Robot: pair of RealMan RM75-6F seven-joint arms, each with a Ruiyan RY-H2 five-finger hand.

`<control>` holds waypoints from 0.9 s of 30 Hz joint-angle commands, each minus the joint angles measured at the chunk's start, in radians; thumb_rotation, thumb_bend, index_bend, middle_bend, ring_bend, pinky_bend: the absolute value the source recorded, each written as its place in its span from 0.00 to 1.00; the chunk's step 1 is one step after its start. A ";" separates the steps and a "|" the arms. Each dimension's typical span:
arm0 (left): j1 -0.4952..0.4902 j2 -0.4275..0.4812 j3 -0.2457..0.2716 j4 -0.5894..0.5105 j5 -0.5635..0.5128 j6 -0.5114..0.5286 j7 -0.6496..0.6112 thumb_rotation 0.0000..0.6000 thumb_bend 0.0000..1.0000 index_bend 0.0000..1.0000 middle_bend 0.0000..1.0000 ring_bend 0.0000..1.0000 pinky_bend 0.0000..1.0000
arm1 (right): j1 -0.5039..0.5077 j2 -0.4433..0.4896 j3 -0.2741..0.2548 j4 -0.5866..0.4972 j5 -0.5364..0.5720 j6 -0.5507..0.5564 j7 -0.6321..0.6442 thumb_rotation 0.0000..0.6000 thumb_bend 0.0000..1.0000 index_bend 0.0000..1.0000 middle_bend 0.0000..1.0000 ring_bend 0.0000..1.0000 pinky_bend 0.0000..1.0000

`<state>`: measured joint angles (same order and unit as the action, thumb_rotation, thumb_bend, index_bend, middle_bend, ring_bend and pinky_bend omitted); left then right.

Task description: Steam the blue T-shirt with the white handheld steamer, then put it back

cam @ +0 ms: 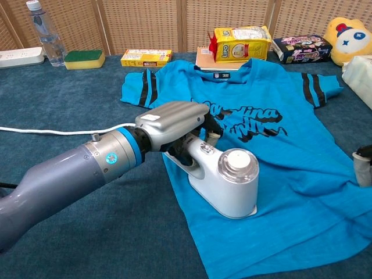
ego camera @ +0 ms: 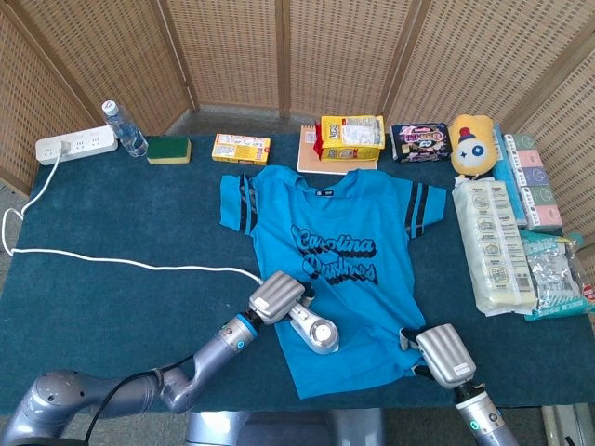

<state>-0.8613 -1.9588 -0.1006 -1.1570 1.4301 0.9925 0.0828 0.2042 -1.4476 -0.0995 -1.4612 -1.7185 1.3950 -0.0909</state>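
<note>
Hugging T-shirt (ego camera: 346,269) hem: right hand

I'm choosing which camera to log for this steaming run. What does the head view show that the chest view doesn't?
Only the head view shows the right hand whole, gripping the T-shirt's hem, and the tissue packs along the right side. Only the chest view shows up close the left hand wrapped around the steamer's handle. Both show the white steamer on the blue T-shirt, the cord and the power strip.

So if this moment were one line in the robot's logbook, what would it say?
step: steaming | left hand: holds steamer on lower shirt | right hand: at shirt's bottom corner | cord: trails left
</note>
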 commanded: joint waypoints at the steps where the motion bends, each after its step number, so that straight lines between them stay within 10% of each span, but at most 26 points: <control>1: 0.009 0.014 0.009 -0.004 0.011 0.009 0.000 1.00 0.37 0.68 0.76 0.68 0.74 | 0.000 0.000 0.000 0.001 0.000 -0.001 0.001 1.00 0.55 0.76 0.72 0.75 0.87; 27: -0.012 -0.040 -0.188 0.284 -0.149 -0.007 -0.019 1.00 0.37 0.68 0.76 0.68 0.74 | -0.001 0.008 0.008 0.001 0.016 -0.016 0.016 1.00 0.55 0.76 0.72 0.75 0.87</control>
<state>-0.8721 -1.9958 -0.2673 -0.8868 1.3026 0.9869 0.0778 0.2033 -1.4390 -0.0914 -1.4602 -1.7026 1.3794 -0.0752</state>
